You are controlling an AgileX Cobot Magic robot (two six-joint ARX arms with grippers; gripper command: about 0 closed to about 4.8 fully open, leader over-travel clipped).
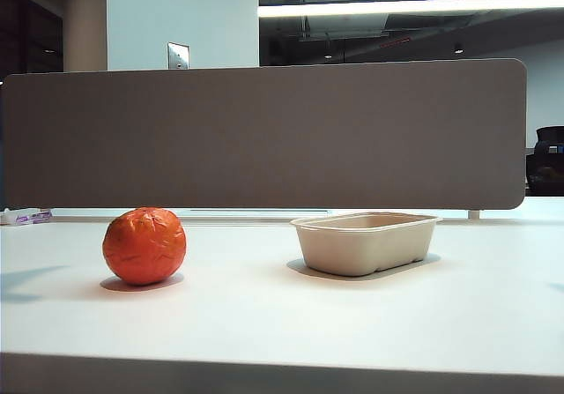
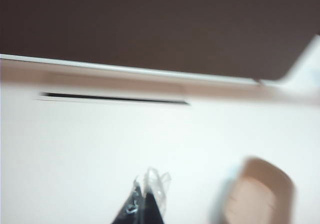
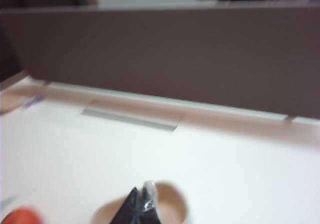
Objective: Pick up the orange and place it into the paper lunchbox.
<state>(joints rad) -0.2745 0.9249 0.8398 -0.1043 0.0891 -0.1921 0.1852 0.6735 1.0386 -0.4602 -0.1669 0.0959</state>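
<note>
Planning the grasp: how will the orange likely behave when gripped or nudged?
The orange is round and stands free on the table, so a nudge would probably roll it. Its glossy, creased skin may slip between fingers. It looks firm rather than floppy.

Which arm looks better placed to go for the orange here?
Probably left. The orange sits on the left of the table, the paper lunchbox on the right. The shut right gripper is high up, short of the lunchbox; the shut left gripper is over bare table.
</note>
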